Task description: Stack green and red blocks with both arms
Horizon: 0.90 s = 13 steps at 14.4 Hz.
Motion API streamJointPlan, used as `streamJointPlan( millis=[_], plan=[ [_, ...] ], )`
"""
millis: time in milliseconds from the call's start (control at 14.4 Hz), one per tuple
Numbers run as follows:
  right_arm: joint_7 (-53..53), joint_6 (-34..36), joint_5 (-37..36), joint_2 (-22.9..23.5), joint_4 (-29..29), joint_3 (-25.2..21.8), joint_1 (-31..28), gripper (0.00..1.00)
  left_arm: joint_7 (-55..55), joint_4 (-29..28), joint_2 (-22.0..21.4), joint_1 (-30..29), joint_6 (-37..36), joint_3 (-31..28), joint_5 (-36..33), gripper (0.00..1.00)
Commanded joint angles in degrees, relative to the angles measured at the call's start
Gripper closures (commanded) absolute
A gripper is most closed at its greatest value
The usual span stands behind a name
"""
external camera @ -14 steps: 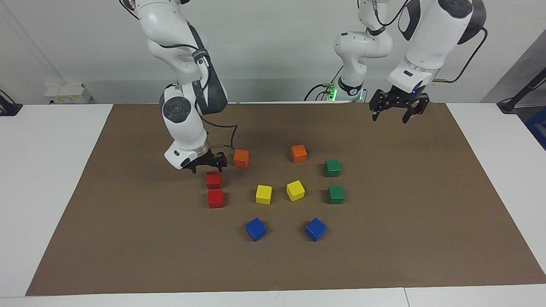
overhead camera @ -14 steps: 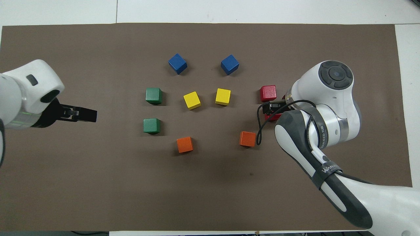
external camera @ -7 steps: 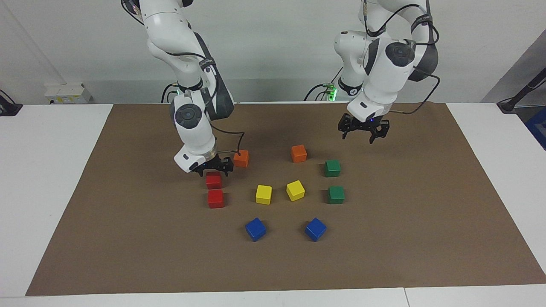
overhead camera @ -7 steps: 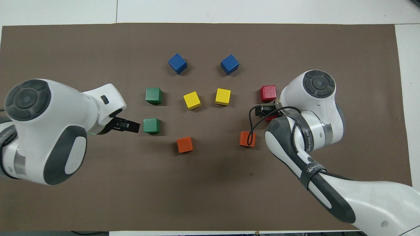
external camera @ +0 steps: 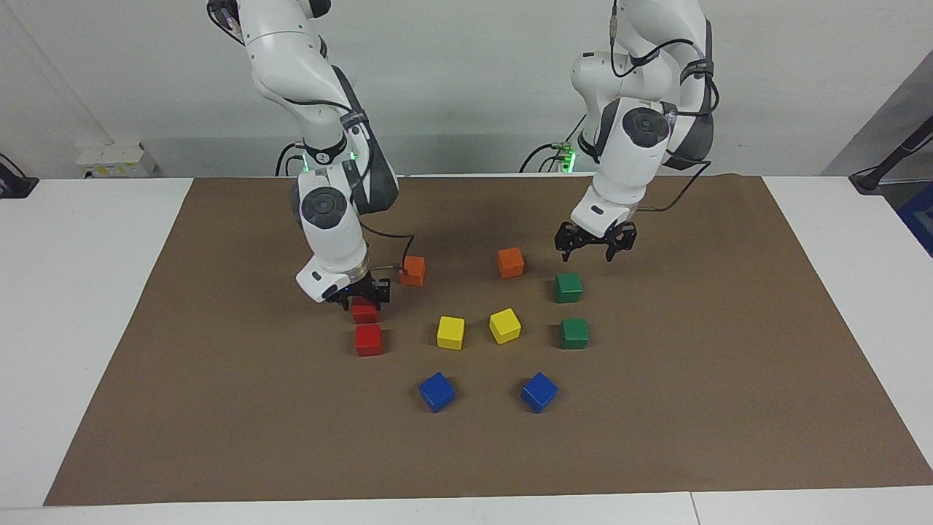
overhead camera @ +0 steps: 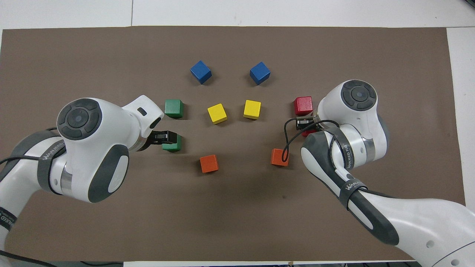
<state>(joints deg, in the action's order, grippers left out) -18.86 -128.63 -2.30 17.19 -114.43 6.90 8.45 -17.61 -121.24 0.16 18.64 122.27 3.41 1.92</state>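
Facing view: right gripper (external camera: 362,297) at frame centre-left, jaws closing on farther red block (external camera: 364,313); left gripper (external camera: 595,248) (upper right of centre) hovers above green block (external camera: 568,287), jaws wide.

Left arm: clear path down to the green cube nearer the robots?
Probably yes. The left gripper hangs open above the small glossy dark green cube; nothing lies between them, and the orange cube sits apart.
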Motion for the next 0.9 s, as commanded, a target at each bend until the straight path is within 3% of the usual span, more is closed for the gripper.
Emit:
streamJointPlan(
  millis=[0, 209, 487, 834],
  plan=[
    [-1.45, 4.32, -0.96, -1.37, 1.74, 0.57, -1.25, 1.0, -1.37, -1.9, -0.34, 0.95, 2.53, -0.86, -0.43, 0.0],
    [1.52, 13.47, -0.96, -1.9, 9.12, 0.22, -3.34, 1.0, -1.46, -1.99, 2.21, 0.95, 5.34, -0.86, -0.43, 0.0],
    [16.98, 9.56, -0.87, -1.81, 8.79, 0.22, -14.05, 1.0, -2.51, -1.99, 4.06, 0.95, 7.28, -0.86, -0.43, 0.0],
    [20.35, 6.46, -0.95, -0.41, 8.52, 0.22, -16.8, 1.0, -8.48, -2.07, 6.17, 2.36, 10.17, -0.77, -0.43, 0.0]
  ],
)
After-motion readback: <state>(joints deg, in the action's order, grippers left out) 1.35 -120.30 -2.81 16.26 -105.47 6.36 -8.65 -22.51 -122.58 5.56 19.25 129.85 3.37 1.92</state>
